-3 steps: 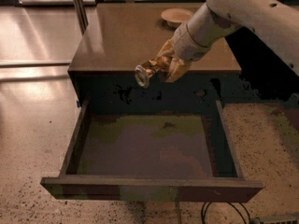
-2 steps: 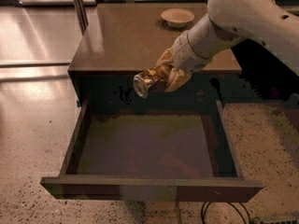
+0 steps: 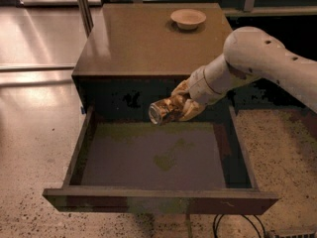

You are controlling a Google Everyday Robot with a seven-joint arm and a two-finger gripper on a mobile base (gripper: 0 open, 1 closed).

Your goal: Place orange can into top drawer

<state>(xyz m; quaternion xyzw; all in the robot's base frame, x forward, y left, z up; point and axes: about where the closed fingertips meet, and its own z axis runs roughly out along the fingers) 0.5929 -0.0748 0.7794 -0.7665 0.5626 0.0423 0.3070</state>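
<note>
The orange can (image 3: 162, 110) lies on its side in my gripper (image 3: 181, 107), silver end pointing left. My gripper is shut on it and holds it above the back part of the open top drawer (image 3: 148, 155), just in front of the cabinet's face. The drawer is pulled fully out, with a flat grey-brown floor and low dark sides. My white arm (image 3: 257, 63) reaches in from the right.
A shallow beige bowl (image 3: 187, 18) sits at the back right of the cabinet top (image 3: 143, 38). A metal post (image 3: 82, 6) stands at the back left. Cables (image 3: 223, 225) lie on the speckled floor below the drawer front.
My gripper has lowered the can from level with the cabinet's top edge down in front of the cabinet face, closer to the drawer floor. The view has not shifted.
</note>
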